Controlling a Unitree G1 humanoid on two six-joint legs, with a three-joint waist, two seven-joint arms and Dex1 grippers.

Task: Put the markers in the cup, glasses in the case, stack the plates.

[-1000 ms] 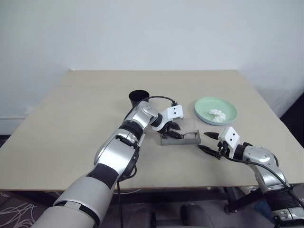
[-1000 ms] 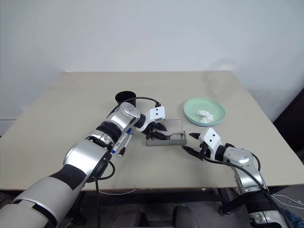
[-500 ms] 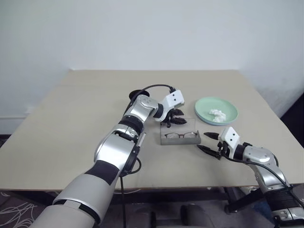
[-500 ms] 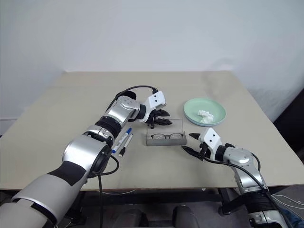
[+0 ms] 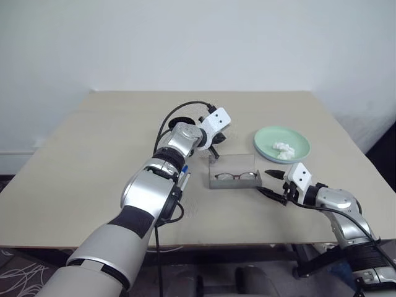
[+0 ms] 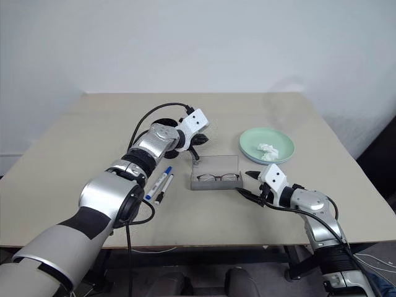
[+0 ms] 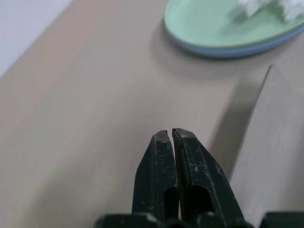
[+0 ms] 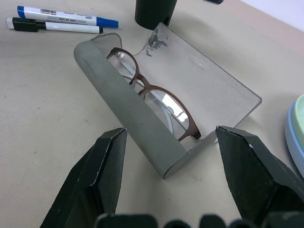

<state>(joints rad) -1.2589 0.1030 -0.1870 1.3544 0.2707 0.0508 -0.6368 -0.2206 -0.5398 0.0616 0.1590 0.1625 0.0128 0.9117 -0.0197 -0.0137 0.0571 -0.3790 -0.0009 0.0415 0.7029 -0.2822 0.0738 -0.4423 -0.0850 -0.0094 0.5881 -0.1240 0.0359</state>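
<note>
The left gripper (image 7: 169,137) has its two black fingers pressed together with nothing between them, and it hangs above the table (image 6: 80,161) behind the case (image 6: 215,181), near the case's raised lid. The right gripper (image 8: 171,137) has its jaws spread wide and empty; in the right wrist view they stand to either side of the near end of the case without touching it.

The case is a flat grey box lying open at the middle of the table, its lid standing up along the far edge. The glasses (image 8: 154,97) lie inside it, dark thin frame, lenses facing the front wall of the case (the arms are mostly hidden behind that wall).

Behind the left arm stands the cup (image 8: 154,10), black, just beyond the far corner of the case. To the left of the case lie the markers (image 6: 159,184), two of them side by side on the bare tabletop, one with a blue cap and one with a black cap, both outside the cup.

On the right of the table, well apart from the case, sit the plates (image 5: 300,148), the mint green one resting on the light blue one, whose rim shows beneath it in the left wrist view. A crumpled white tissue (image 5: 283,148) lies on the green plate.
</note>
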